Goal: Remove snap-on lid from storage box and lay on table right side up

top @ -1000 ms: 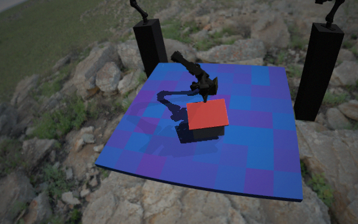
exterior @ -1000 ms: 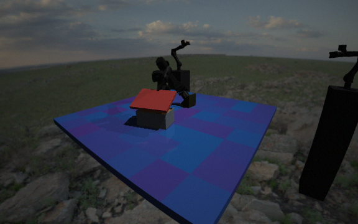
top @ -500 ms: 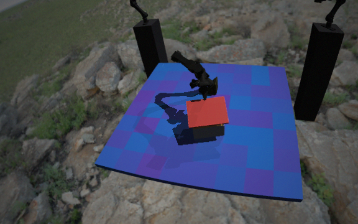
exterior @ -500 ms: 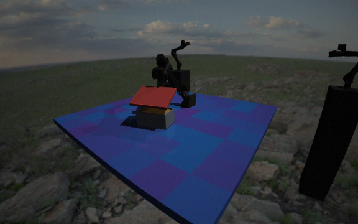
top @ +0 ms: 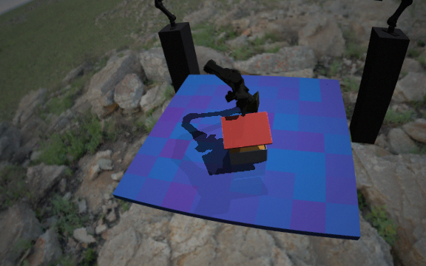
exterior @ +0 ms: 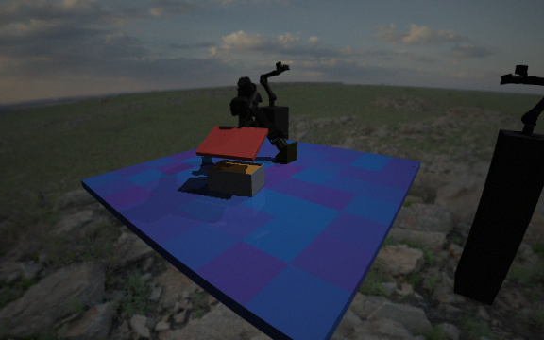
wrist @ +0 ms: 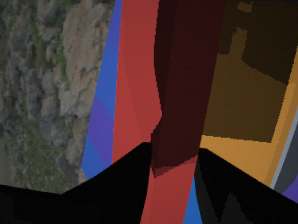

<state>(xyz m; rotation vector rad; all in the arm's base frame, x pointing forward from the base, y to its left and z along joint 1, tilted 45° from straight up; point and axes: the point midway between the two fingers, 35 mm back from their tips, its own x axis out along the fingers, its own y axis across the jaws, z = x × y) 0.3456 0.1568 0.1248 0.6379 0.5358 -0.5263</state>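
Observation:
The red lid (top: 246, 130) (exterior: 232, 142) (wrist: 143, 96) hangs in the air above the storage box, tilted, clear of the box rim. My gripper (top: 242, 113) (exterior: 262, 133) (wrist: 173, 155) is shut on the lid's far edge. The grey storage box (top: 248, 155) (exterior: 235, 179) (wrist: 242, 103) stands on the table below it, with its orange inside (top: 253, 148) (exterior: 237, 167) showing. In the wrist view the lid runs edge-on up from between my black fingers, with the open box to its right.
The blue and purple chequered table (top: 302, 177) (exterior: 300, 227) carries the box. Two tall black posts (top: 180, 52) (top: 379, 81) with camera arms stand at the table's far corners. Rocky ground lies all around the table.

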